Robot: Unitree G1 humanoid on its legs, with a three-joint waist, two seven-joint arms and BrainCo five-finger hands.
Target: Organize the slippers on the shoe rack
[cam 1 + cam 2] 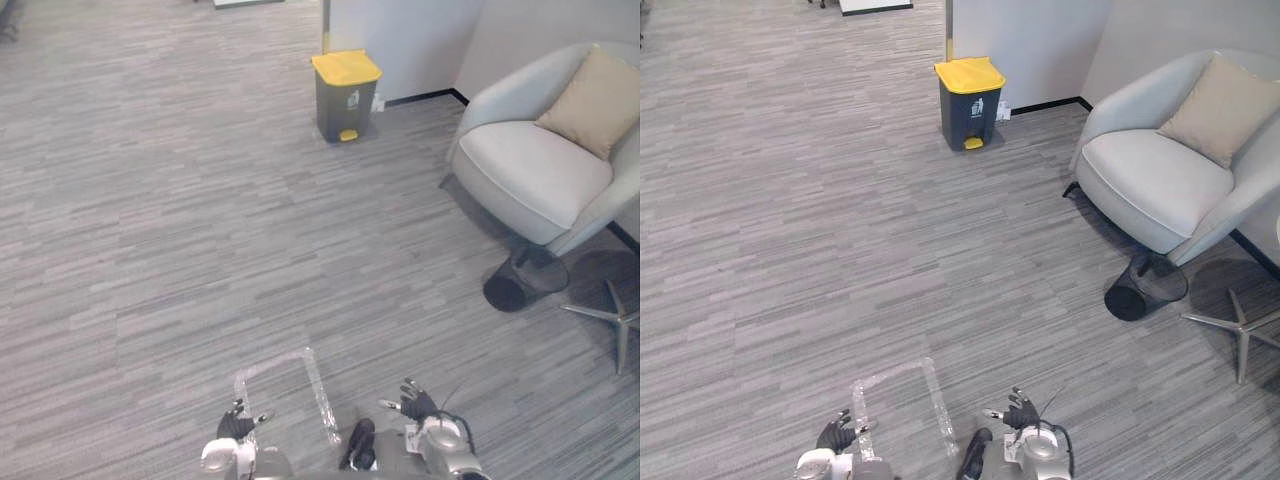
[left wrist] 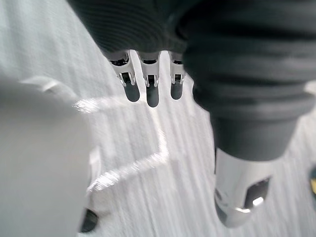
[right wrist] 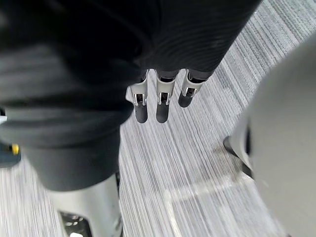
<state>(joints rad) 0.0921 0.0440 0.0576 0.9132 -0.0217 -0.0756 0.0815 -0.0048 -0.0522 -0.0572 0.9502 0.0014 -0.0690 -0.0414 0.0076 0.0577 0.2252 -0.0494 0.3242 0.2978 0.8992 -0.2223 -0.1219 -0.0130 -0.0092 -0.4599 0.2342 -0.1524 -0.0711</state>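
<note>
My left hand (image 1: 236, 425) hangs low at the bottom edge of the head views, over grey carpet. Its fingers (image 2: 147, 89) are straight and hold nothing. My right hand (image 1: 415, 402) hangs at the same height a little to the right, its fingers (image 3: 159, 101) also straight and empty. Between the two hands a clear tape outline (image 1: 315, 385) marks a rectangle on the floor.
A dark pedal bin with a yellow lid (image 1: 346, 95) stands by the far wall. A light grey armchair (image 1: 535, 165) with a tan cushion (image 1: 598, 100) is at the right. A black mesh wastebasket (image 1: 525, 278) lies on its side below it, beside a metal star-shaped base (image 1: 610, 315).
</note>
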